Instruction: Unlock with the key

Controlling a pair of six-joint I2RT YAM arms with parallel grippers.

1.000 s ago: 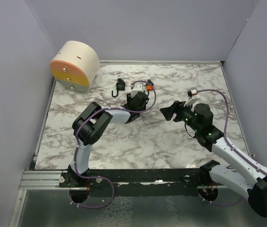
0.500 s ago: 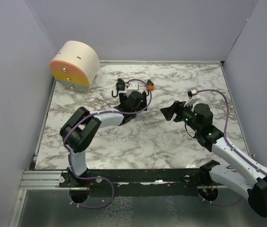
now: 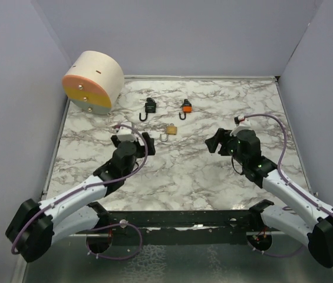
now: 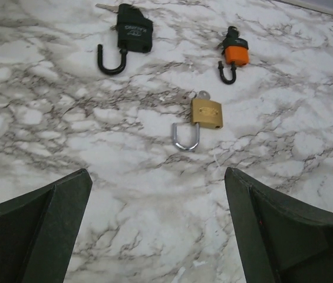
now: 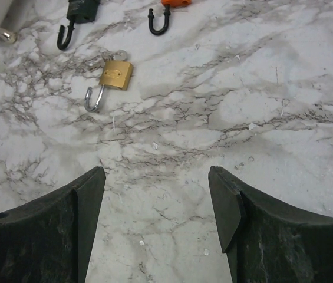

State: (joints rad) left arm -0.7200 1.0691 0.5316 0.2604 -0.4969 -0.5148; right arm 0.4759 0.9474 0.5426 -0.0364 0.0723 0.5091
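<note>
A cream drum (image 3: 93, 81) with an orange and yellow face lies on its side at the far left corner of the marble table (image 3: 178, 171), well beyond the left gripper (image 3: 132, 140) and to its left. That gripper hangs over bare marble with its jaws spread wide, holding nothing. Ahead of it, far off, lies a black padlock (image 4: 133, 34). Nearer, and slightly right of centre between its fingers (image 4: 42, 227), sits the brass padlock (image 4: 206, 113), with its silver shackle turned toward the arms and a small key (image 4: 202, 94) showing at its far end. An orange padlock (image 4: 235, 54) lies beyond the brass one, to the right. The right gripper (image 3: 216, 140) is also empty, its jaws fairly wide; the brass padlock is ahead of it and to its left.
</note>
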